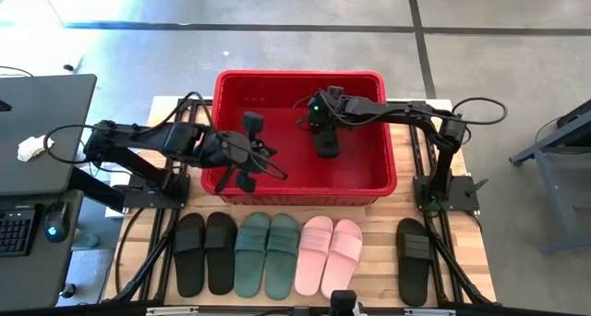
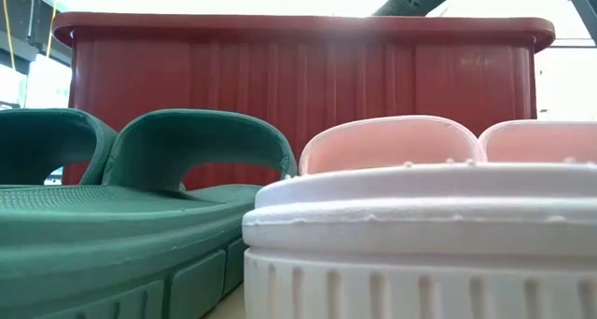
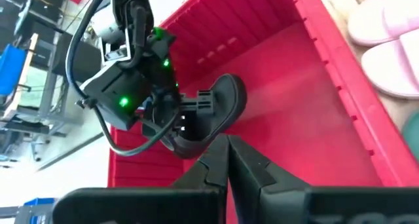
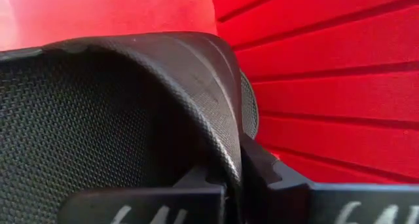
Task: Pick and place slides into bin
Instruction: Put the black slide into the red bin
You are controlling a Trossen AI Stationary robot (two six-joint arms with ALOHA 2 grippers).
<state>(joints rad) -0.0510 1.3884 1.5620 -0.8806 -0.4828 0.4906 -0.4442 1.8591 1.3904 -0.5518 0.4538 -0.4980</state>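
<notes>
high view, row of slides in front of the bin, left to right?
Black pair → green pair → pink pair → single black slide.

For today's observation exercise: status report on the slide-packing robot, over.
Right gripper shut on a black slide over the red bin. Left gripper shut, empty, at the bin's left wall. Seven slides on the table. Nothing in the way.

Behind the row of slides [image 1: 268, 253], the bin [image 1: 300, 192], set crosswise on the table [image 1: 471, 261]. Inside the bin, one slide [image 1: 326, 139] clamped in the right gripper [image 1: 325, 131]. At the bin's left wall, the left gripper [image 1: 249, 159], fingers together. Right of the row, a lone slide [image 1: 414, 261].
</notes>
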